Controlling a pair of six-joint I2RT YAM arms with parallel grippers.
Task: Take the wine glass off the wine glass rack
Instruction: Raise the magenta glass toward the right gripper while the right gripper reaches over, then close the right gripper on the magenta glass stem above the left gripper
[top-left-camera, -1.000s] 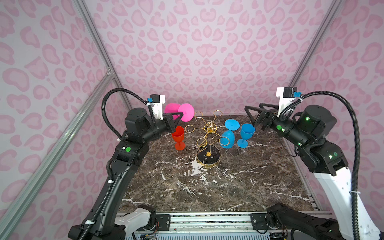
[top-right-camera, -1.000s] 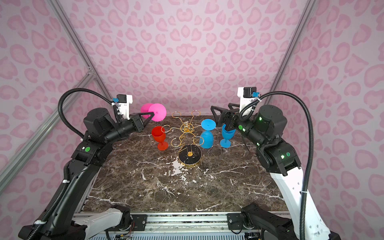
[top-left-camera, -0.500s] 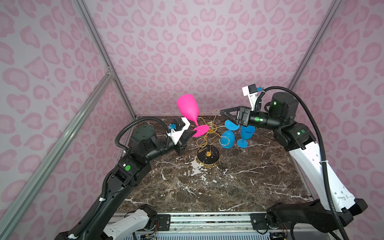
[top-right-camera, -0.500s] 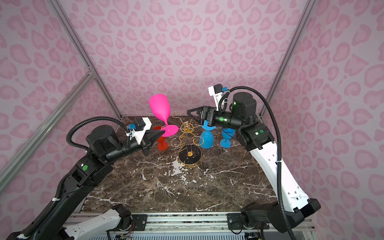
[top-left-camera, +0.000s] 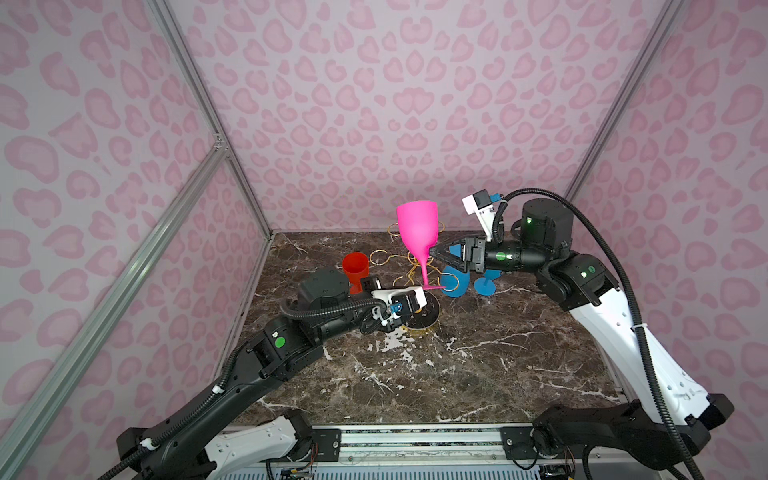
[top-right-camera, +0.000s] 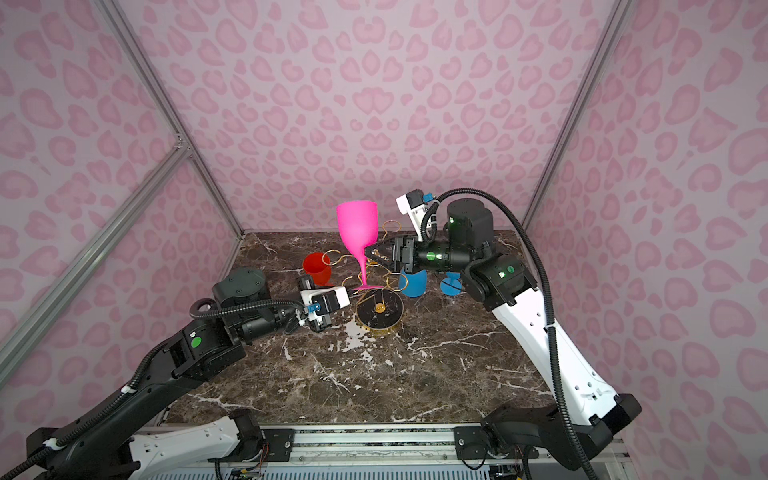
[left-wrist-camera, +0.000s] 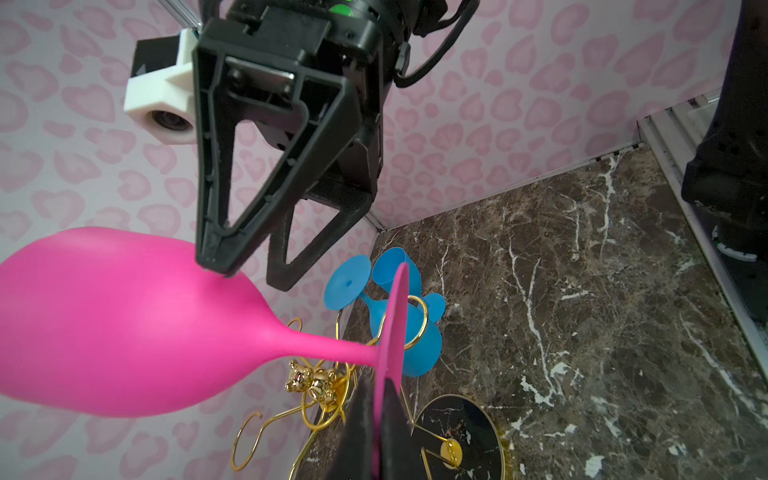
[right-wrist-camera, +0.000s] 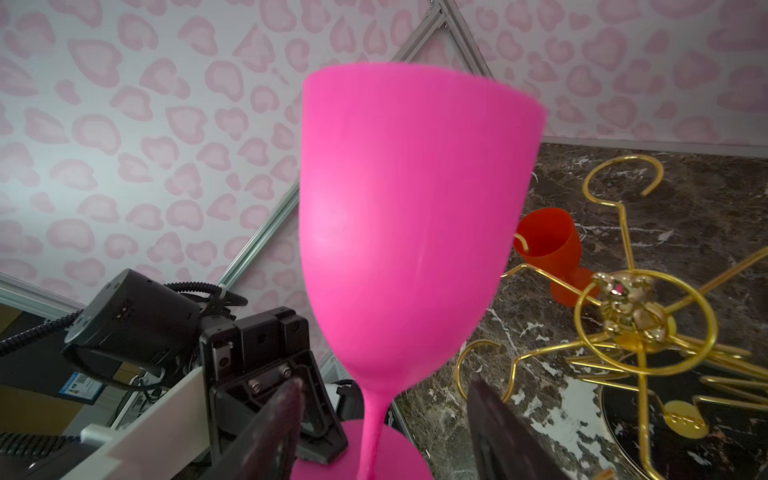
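While left hand (left-wrist-camera: 379, 399) pinches the one pink glass (top-left-camera: 417, 226), right hand (top-left-camera: 434, 252) gapes around it.

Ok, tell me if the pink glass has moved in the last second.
Yes. The pink glass swung from lying sideways, left of the rack's black base, to standing upright directly above it in a top view.

text: none legible | labels: blue sticker (right-wrist-camera: 81, 388) in right wrist view, print too blurred to read | brands, numbers: none legible | signs: plain green dots (top-left-camera: 279, 341) on arm joints, unlettered
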